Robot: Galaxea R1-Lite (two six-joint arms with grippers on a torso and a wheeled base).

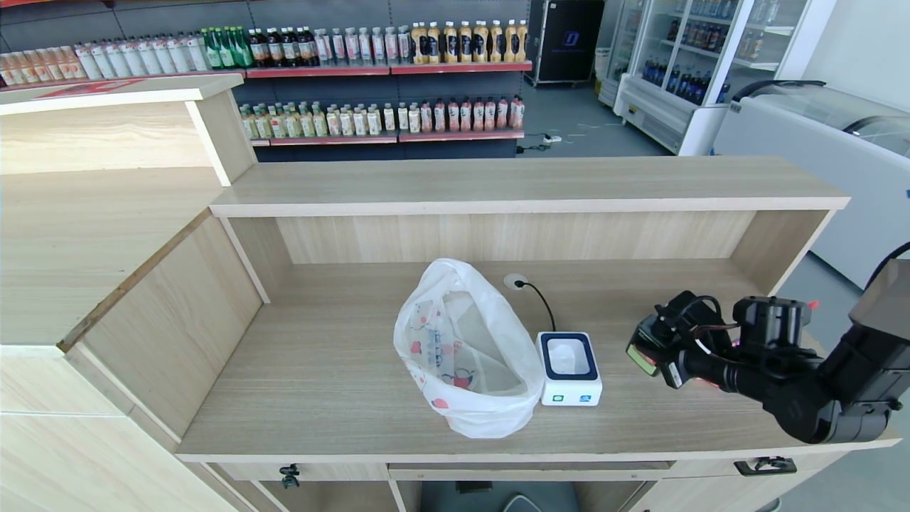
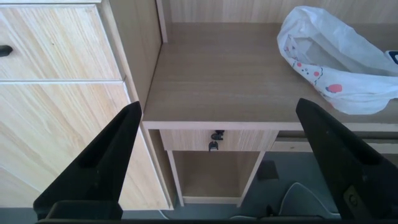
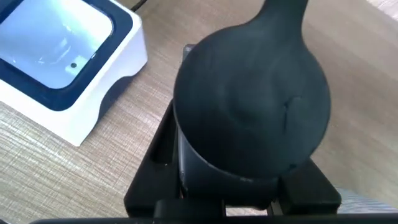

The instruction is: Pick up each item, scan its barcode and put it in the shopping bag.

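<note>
Item [image 1: 642,358]: small, green-yellow face, red edge, clamped in right gripper [image 1: 652,350], held over counter [image 1: 341,370] to right of scanner [image 1: 569,368]. We cannot tell its kind; in right wrist view dark bulk [image 3: 249,99] hides most of it. Left gripper [image 2: 217,106]: fingers spread wide, nothing between, out before counter's left front. Bag [image 1: 426,334]: white, red prints, mouth open, just beside scanner's left side. Behind: bottle shelves [image 1: 384,70], glass fridges [image 1: 686,64].
</note>
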